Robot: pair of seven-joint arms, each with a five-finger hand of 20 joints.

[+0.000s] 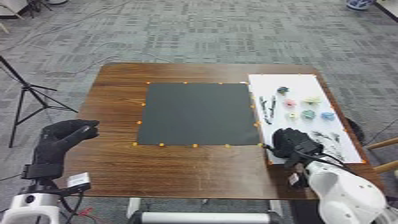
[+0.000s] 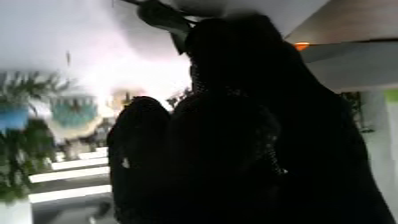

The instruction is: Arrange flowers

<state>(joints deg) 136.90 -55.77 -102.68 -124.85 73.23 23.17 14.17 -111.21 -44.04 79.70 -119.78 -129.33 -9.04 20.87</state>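
Observation:
My left hand (image 1: 67,133) is closed at the table's left edge. My right hand (image 1: 290,142) is over the lower left of the white sheet (image 1: 293,81); its glove (image 2: 226,115) is dark in the right wrist view. Against its upper end there is a dark green leaf (image 2: 163,18) on a stem; whether it is held cannot be told. On the sheet lie a pink flower (image 1: 290,103), a pale yellow one (image 1: 311,100), a teal one (image 1: 308,114), a blue one (image 1: 328,116), dark slender sprigs (image 1: 267,110) and feathery foliage (image 1: 327,142).
A black square mat (image 1: 197,114) lies mid-table, with orange markers round its edges. The brown table (image 1: 115,112) extends to the left. A tripod (image 1: 28,87) stands beyond its left side, and a wooden chair (image 1: 386,144) is at the right.

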